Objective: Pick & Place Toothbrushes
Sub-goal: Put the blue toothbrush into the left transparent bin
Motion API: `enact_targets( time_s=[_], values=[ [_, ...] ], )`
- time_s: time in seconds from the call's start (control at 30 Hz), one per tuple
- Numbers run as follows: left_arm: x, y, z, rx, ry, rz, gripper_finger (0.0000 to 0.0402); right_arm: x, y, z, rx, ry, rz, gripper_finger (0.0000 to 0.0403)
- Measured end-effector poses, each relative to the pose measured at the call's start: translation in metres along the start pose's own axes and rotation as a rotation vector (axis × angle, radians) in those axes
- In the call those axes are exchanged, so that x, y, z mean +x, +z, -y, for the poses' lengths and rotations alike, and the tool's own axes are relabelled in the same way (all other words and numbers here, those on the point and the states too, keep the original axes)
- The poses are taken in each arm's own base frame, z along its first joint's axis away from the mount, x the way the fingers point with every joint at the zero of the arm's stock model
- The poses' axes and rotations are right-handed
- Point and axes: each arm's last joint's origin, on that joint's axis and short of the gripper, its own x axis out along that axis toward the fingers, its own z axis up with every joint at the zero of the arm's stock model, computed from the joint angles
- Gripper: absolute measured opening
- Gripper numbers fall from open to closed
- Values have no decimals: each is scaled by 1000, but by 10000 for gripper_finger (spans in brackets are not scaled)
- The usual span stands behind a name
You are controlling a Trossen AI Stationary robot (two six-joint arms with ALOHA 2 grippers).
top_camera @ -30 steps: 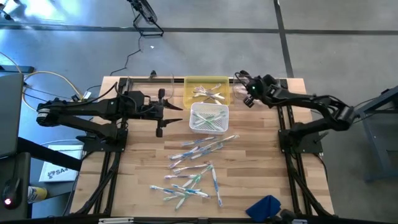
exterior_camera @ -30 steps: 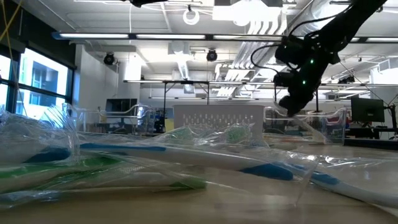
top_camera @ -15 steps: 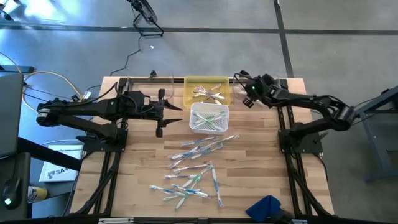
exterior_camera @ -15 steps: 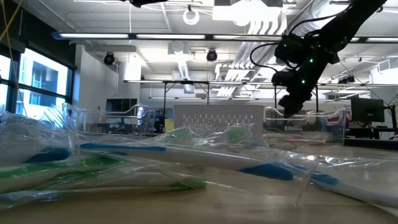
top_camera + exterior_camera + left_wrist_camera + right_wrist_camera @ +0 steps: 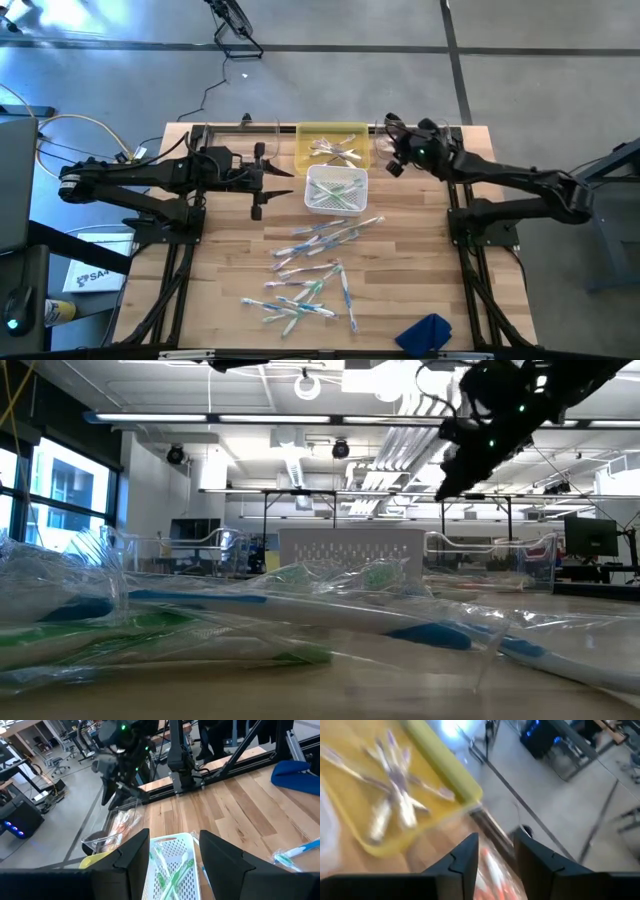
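Loose toothbrushes (image 5: 312, 262) in clear wrappers lie scattered on the middle and near part of the wooden table (image 5: 420, 260). More lie in a white basket (image 5: 336, 190), a yellow tray (image 5: 333, 145) and a clear bin (image 5: 116, 827). My right gripper (image 5: 392, 148) hangs open and empty above the clear bin, right of the yellow tray (image 5: 385, 795). In the right wrist view nothing sits between the fingers of the right gripper (image 5: 496, 857). My left gripper (image 5: 175, 855) waits open in the air, left of the white basket (image 5: 170, 862).
A blue cloth (image 5: 428, 330) lies at the table's near right corner. The arms' black frames (image 5: 470, 225) stand on the table's left and right sides. Bare wood shows between the loose toothbrushes and the right frame.
My right gripper has risen from just over the clear bin to well above it and has tipped closer to level. The left arm has kept still.
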Motion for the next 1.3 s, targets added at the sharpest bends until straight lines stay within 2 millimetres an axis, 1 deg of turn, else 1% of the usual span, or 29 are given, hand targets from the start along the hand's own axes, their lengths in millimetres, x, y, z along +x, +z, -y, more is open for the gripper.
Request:
enact_targets(
  time_s=[0.13,0.37,0.67,0.8,1.0,1.3],
  values=[
    [0,0,0,0,12,-6,168,-14,9,-6,76,73,101,109],
    [0,-2,0,1,10,-24,168,-26,20,-23,176,318,214,98],
    [0,-4,1,2,3,-49,168,-45,34,-45,181,599,367,69],
    [0,-4,1,3,9,-51,168,-53,37,-53,168,652,411,54],
    [0,-4,1,3,9,-50,168,-63,38,-65,143,709,428,36],
    [0,-4,1,3,9,-51,168,-77,40,-78,134,787,478,22]
  ],
)
